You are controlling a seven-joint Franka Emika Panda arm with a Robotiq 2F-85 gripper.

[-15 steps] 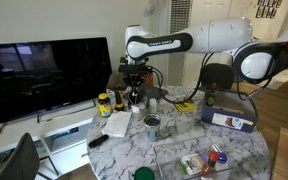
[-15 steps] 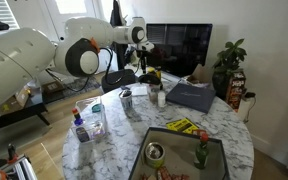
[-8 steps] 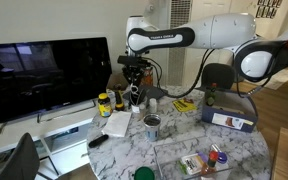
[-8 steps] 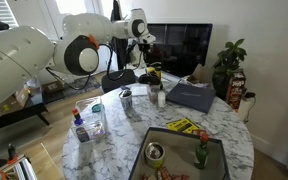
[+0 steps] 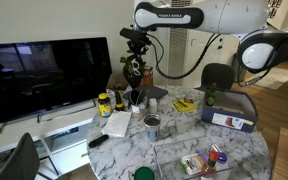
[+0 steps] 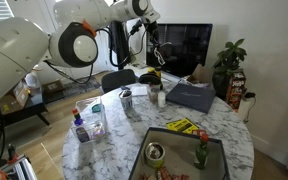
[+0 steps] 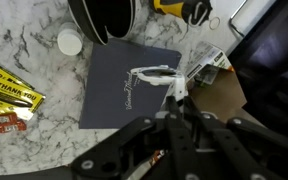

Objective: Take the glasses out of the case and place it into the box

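Note:
My gripper (image 7: 177, 98) comes in from the bottom of the wrist view and is shut on pale-framed glasses (image 7: 149, 74), which hang from the fingertips. Below them lies a grey-blue rectangle with script lettering (image 7: 109, 95), seemingly the box's lid seen from above. The box shows in both exterior views (image 5: 229, 110) (image 6: 189, 95), with its white and blue front in one. A black rounded case (image 7: 104, 18) lies at the top of the wrist view. The gripper (image 5: 134, 42) (image 6: 152, 28) is raised high above the table; the glasses are visible there.
A yellow packet (image 7: 9, 90) (image 5: 184, 104) and a white cap (image 7: 71, 42) lie near the box's lid. A can (image 5: 152, 125), jars (image 5: 105, 103), a clear tray of small items (image 5: 199, 160) and a monitor (image 5: 44, 75) stand around the marble table (image 5: 174, 140).
The arm has risen about a gripper's height in both exterior views. The gripper now hangs well above the table.

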